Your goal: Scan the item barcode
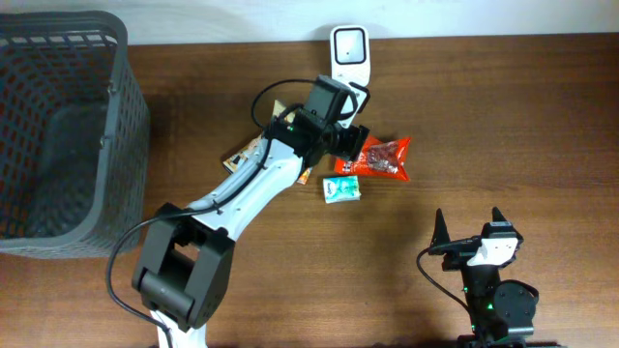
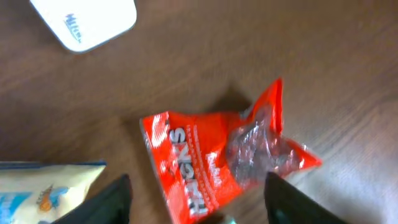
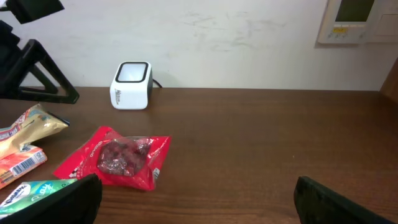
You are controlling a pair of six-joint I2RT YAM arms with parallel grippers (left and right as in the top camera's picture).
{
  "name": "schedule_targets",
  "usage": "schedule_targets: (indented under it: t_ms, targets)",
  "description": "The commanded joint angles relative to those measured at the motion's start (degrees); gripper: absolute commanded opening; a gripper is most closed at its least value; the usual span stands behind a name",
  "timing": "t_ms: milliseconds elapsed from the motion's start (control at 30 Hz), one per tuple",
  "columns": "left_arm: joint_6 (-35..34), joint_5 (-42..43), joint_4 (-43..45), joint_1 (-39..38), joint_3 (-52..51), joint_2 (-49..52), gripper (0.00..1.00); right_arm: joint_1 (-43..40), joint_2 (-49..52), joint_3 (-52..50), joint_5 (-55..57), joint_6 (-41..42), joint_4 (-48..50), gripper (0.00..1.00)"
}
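The left gripper (image 2: 198, 177) hangs spread, red snack packet (image 2: 205, 155) framed between its fingers (image 2: 115, 202) (scanner (image 2: 84, 22) ahead-left); the right gripper (image 3: 198, 182) gapes wide.

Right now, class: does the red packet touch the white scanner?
Apart. Right wrist view shows bare table between the red packet and the white scanner.

I see open bench (image 1: 503, 116) right of the red packet (image 1: 385, 158); the scanner (image 1: 348, 50) stands behind it, and the green packet (image 1: 341, 188) crowds its near-left.
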Motion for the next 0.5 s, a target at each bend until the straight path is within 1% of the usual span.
schedule_targets:
  t_ms: [0, 133, 167, 200, 267, 300, 333, 367, 400, 467]
  targets:
    - [-3.5, 0.9, 6.8, -1.0, -4.2, 0.5, 0.54, 0.4, -0.1, -0.4, 0.3, -0.4, -0.3, 0.98]
    - [-6.1, 0.8, 11.7, -2.6, -6.0, 0.6, 0.36, 0.4, -0.1, -0.4, 0.3, -0.4, -0.3, 0.99]
    - [-6.1, 0.8, 12.0, -3.0, -6.0, 0.7, 0.34, 0.4, -0.1, -0.4, 0.4, -0.4, -0.3, 0.98]
    - [-6.1, 0.8, 12.2, -3.6, -6.0, 0.7, 0.34, 0.4, -0.1, -0.4, 0.3, -0.4, -0.3, 0.98]
    - [-6.0, 0.5, 11.9, -4.3, -6.0, 0.7, 0.36, 0.4, -0.1, -0.4, 0.3, -0.4, -0.3, 0.98]
    - [-5.9, 0.3, 11.7, -4.5, -6.0, 0.7, 0.38, 0.4, -0.1, -0.4, 0.3, -0.4, -0.3, 0.98]
    - [-5.7, -0.7, 11.3, -4.6, -6.0, 0.7, 0.43, 0.4, -0.1, -0.4, 0.3, -0.4, -0.3, 0.98]
    - [-5.7, -2.7, 10.7, -4.5, -6.0, 0.7, 0.52, 0.4, -0.1, -0.4, 0.3, -0.4, -0.3, 0.98]
    - [-5.7, -5.4, 10.0, -4.5, -6.0, 0.7, 0.56, 0.4, -0.1, -0.4, 0.4, -0.4, -0.3, 0.98]
    - [-5.7, -13.9, 8.1, -4.1, -6.0, 0.7, 0.60, 0.4, -0.1, -0.4, 0.4, -0.4, -0.4, 0.98]
